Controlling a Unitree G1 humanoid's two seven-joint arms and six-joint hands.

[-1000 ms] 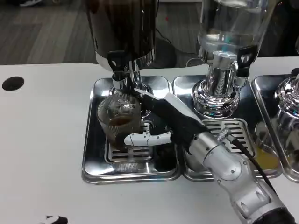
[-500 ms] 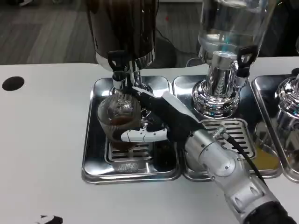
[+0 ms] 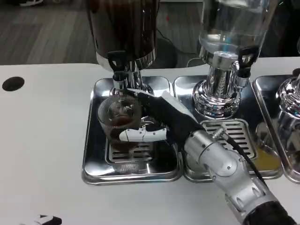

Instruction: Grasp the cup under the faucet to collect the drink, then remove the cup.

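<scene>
A ribbed clear glass cup (image 3: pixel 119 120) with dark drink in its bottom stands on the grate of the left drip tray (image 3: pixel 96 159), right below the black-handled faucet (image 3: pixel 119 70) of the dark drink dispenser (image 3: pixel 124 28). My right hand (image 3: pixel 152 115) reaches in from the right and grips the cup, white thumb across its front and fingers behind its right side. The far side of the cup is hidden by the fingers.
A clear dispenser (image 3: pixel 229 33) with a chrome base stands over the middle drip tray (image 3: pixel 234 136). A third chrome dispenser (image 3: pixel 290 103) is at the right edge. A black hole (image 3: pixel 12 83) marks the white table at left.
My right forearm has slid a little to the left and forward; the hand has closed slightly tighter round the cup. The cup stays under the faucet.
</scene>
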